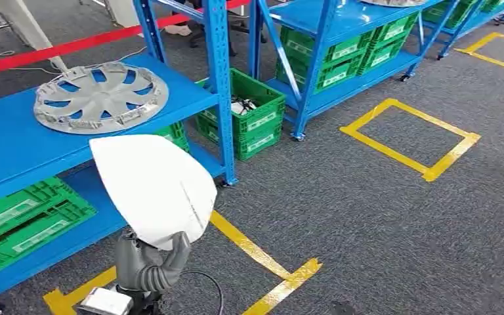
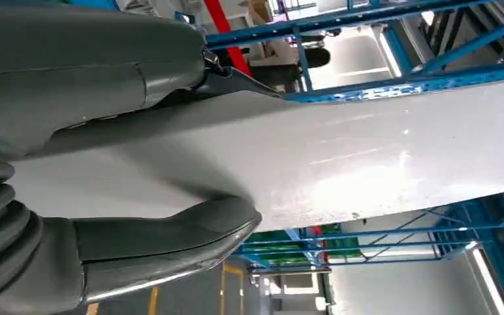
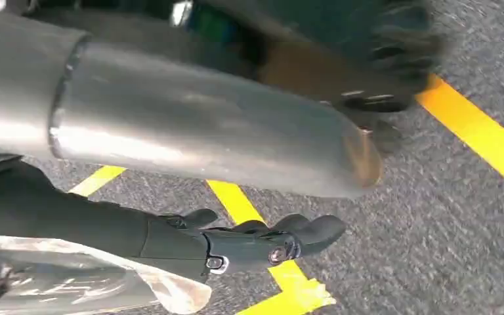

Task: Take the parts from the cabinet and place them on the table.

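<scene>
You are looking down from the head view at the left hand [image 1: 149,261] gripping a white panel [image 1: 155,187], a smooth curved part that is standing up from the hand at about 7 o'clock in the picture, in front of the blue rack [image 1: 13,141]. In the left wrist view the thick grey thumb [image 2: 164,239] is pressing one face of the panel [image 2: 341,164] while the rest of the hand [image 2: 85,65] is lying against the other face, so the part is clamped between them. On the rack's upper shelf, at about 10 o'clock, a grey wheel cover [image 1: 100,96] is lying flat. Green crates [image 1: 23,220] are sitting on the lower shelf at 8 o'clock, and another green crate [image 1: 249,115] is sitting on the floor just beside the blue upright near the centre. Yellow tape lines [image 1: 410,136] are marking a rectangle on the grey carpet at 3 o'clock. In the right wrist view the right hand [image 3: 262,239] is hanging above the carpet and a yellow line [image 3: 236,200] with its dark fingers stretched out and apart, holding nothing.
</scene>
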### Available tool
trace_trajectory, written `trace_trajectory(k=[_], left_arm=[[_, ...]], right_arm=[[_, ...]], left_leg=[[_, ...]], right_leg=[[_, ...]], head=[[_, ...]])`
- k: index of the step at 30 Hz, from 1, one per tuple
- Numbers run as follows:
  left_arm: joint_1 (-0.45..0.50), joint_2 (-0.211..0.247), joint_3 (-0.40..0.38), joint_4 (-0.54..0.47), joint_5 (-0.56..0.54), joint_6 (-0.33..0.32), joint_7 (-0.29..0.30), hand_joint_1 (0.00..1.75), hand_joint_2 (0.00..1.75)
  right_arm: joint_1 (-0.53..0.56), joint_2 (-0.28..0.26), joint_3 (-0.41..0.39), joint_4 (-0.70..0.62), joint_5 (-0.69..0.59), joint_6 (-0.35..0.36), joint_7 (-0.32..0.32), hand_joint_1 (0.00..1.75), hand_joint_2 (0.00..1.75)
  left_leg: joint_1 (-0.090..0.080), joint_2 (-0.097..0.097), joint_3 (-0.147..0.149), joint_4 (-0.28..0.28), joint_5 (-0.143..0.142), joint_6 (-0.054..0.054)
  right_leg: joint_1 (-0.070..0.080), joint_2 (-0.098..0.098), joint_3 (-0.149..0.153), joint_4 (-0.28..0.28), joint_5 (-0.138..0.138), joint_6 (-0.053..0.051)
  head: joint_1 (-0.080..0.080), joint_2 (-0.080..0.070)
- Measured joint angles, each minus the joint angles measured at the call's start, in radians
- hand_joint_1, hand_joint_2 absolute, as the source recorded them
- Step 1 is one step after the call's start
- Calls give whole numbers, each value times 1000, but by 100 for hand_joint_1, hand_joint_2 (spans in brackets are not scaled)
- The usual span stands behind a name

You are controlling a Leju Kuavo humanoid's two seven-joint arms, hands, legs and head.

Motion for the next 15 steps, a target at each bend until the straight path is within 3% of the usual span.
trace_trajectory(k=[1,4,5,6,7,9,10,11,12,13,14,15], left_arm=[[2,1,0,-4,0,6,-1,175,175],[5,3,1,-10,-1,14,-2,175,175],[6,3,1,-13,-1,15,-2,175,175],[6,5,1,-17,-3,17,-2,175,175],[10,7,1,-21,-3,19,-3,175,175],[18,11,1,-21,-3,22,-3,175,175],[20,14,1,-21,-4,25,-3,175,175],[22,16,1,-22,-4,26,-3,175,175],[23,17,1,-22,-4,28,-3,175,175],[24,17,1,-23,-4,28,-3,175,175],[24,17,1,-24,-4,28,-3,175,175],[24,18,1,-26,-4,29,-3,175,175]], right_arm=[[-5,0,2,0,5,0,-3,0,0],[4,0,4,0,14,-2,-10,0,0],[8,0,5,0,14,-1,-10,0,0],[10,1,6,0,14,-1,-10,0,0],[9,1,6,0,15,-1,-10,0,0],[3,2,11,0,18,-1,-10,0,0],[4,2,13,0,19,-1,-10,0,0],[6,2,13,0,19,-1,-10,0,0],[8,2,14,0,19,-1,-10,0,0],[8,2,14,0,20,-1,-10,0,0],[8,2,14,0,21,-1,-10,0,0],[7,4,15,0,23,0,-10,0,0]], left_leg=[[-8,11,-3,5,-4,-7],[-9,43,1,2,0,-18],[-6,29,-1,6,-10,-30],[-2,-28,-5,27,-31,-35],[1,-63,-27,83,-72,-36],[1,-81,-98,250,-151,-38],[1,-83,-123,307,-166,-38],[1,-83,-124,312,-155,-37],[2,-84,-109,279,-123,-36],[2,-88,-77,211,-78,-33],[4,-106,-32,112,-26,-29],[8,-161,-2,40,-7,-27]], right_leg=[[8,5,15,-14,-1,-11],[8,38,-3,-9,4,-22],[0,47,3,-16,12,-33],[-1,57,1,-16,14,-37],[-3,70,-2,-16,17,-43],[-2,99,-8,-16,20,-48],[-2,114,-9,-15,22,-50],[-1,129,-10,-14,22,-49],[-2,144,-10,-12,23,-48],[-2,159,-10,-9,23,-48],[-3,175,-9,-5,23,-47],[-4,188,-14,-2,22,-43]], head=[[2,0],[2,0],[3,0],[-2,0],[-3,0],[-4,0],[-4,0],[-3,0],[-4,0],[-4,0],[-4,0],[-4,0]])
